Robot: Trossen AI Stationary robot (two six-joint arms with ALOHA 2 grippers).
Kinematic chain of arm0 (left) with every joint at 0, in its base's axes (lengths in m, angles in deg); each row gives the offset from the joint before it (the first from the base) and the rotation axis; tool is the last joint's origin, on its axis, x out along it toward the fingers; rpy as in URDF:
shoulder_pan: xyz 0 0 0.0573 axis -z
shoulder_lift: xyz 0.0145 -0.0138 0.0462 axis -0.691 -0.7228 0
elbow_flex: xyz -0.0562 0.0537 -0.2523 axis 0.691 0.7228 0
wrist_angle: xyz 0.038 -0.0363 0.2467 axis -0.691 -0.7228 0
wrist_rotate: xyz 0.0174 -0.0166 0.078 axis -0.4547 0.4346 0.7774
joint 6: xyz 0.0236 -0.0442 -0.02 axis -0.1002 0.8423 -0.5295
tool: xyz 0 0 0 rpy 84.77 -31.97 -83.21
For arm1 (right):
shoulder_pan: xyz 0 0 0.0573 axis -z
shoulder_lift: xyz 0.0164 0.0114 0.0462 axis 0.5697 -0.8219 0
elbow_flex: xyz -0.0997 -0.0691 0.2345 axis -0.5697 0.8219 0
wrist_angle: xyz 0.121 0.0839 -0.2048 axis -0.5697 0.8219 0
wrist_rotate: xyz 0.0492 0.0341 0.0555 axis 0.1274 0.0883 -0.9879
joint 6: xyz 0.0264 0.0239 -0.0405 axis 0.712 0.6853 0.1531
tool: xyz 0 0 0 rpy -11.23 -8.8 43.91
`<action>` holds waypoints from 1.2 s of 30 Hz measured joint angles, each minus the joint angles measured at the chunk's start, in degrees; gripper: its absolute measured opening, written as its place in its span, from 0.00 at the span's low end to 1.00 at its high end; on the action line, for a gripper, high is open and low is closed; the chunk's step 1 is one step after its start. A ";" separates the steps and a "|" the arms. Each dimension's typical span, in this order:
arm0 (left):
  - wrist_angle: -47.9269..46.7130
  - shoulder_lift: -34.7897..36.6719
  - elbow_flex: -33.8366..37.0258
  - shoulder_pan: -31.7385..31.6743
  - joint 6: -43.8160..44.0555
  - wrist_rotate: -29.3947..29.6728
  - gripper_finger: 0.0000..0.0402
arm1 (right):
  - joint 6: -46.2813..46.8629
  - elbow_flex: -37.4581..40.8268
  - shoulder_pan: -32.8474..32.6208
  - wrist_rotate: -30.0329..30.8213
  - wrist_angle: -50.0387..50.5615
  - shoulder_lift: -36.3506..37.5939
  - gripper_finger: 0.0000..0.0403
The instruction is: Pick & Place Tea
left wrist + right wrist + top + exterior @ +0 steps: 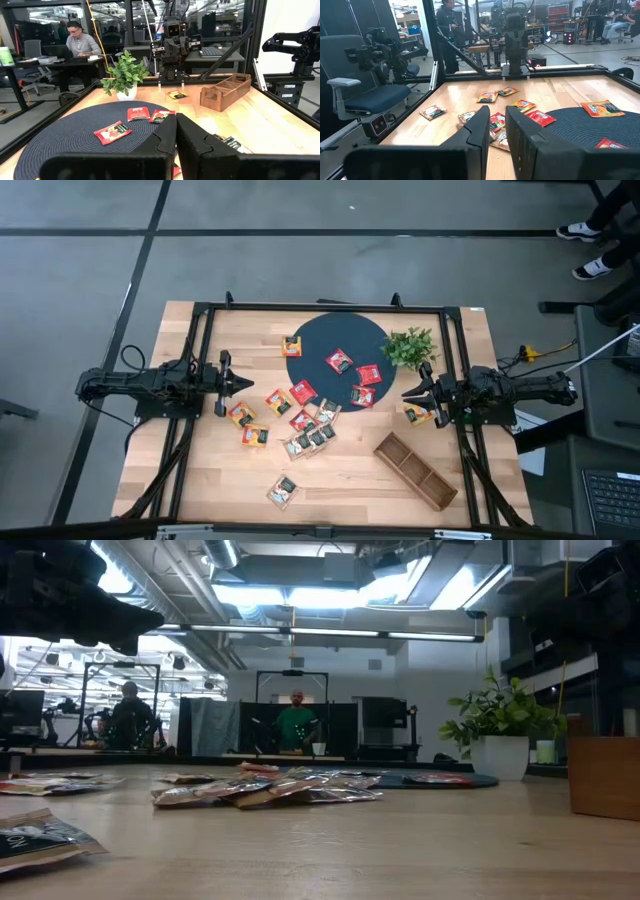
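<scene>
Overhead, a pale wooden table stands on grey floor, holding a dark round mat. Tea packets lie scattered between the left gripper, fingers pressed together, and the slightly parted, empty right gripper. Beside the right gripper stand a small plant and a wooden tray.

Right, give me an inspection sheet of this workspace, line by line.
Surface: wooden table with a round dark mat.
Job's things: tea packets scattered mid-table, several on the mat; none in the wooden tray.
Clutter: small plant beside the mat.
Grippers: left gripper shut, empty, at the left edge; right gripper slightly open, empty, at the right edge, a packet under that arm.
Cables: some at the right of the table.
Surroundings: people at desks beyond the table.
</scene>
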 joint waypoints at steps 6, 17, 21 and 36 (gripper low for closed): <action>-0.01 0.01 -0.02 0.00 0.00 0.01 0.02 | 0.03 0.01 0.00 0.00 -0.01 0.00 0.16; -0.01 0.01 -0.02 0.00 0.00 0.01 0.02 | 10.11 0.00 0.01 0.02 -3.63 0.00 0.16; 0.02 0.01 0.00 0.00 0.00 0.01 0.02 | 16.49 0.00 0.02 0.16 -12.73 0.00 0.16; 0.02 -0.01 -0.01 0.00 0.00 0.01 0.02 | 7.89 -0.16 0.00 -5.89 -30.71 -1.33 0.16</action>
